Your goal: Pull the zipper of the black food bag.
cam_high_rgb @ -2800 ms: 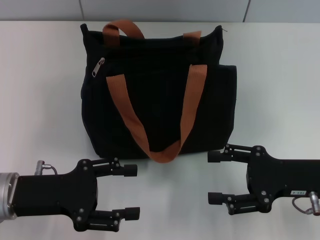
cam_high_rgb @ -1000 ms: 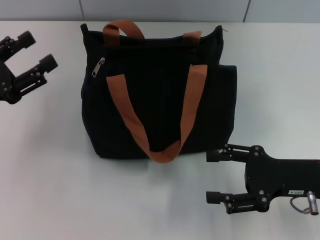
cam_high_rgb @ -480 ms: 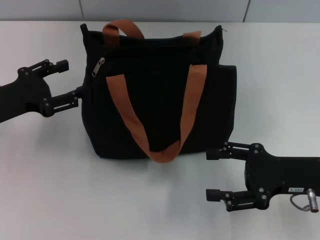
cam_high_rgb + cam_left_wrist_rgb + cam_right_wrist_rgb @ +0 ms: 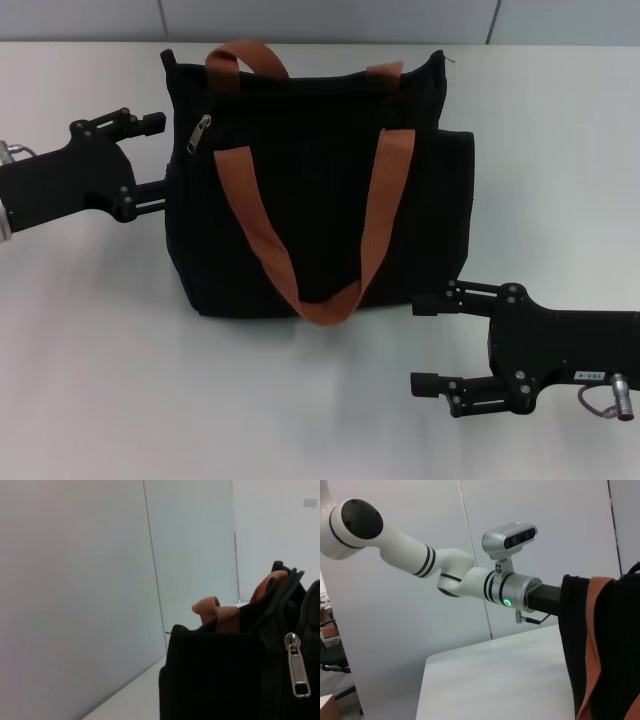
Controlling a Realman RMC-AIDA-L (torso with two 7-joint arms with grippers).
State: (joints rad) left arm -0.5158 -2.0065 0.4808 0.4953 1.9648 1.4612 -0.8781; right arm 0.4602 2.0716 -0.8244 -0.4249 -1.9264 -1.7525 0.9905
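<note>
White surface (image 4: 90, 330) carries everything, pale wall panels (image 4: 75, 580) behind it. Black food bag (image 4: 320, 200) stands upright mid-surface, boxy, two orange-brown straps (image 4: 300, 255) draped down its front face, between the two pincers. Left pincer (image 4: 155, 155) at the bag's left side, fingers spread moderately wide, holding nothing; upper finger tip just beside the bag's top corner, lower finger against or at the bag's side wall, contact cannot be told. Zipper (image 4: 197, 134) silver pull tab hangs tilted on the bag's front just past the left pincer's upper finger, apart from it; left wrist view shows it close (image 4: 298, 666), nothing in the way. Right pincer (image 4: 428, 345) open wide, empty, low on the surface just off the bag's lower right corner.
</note>
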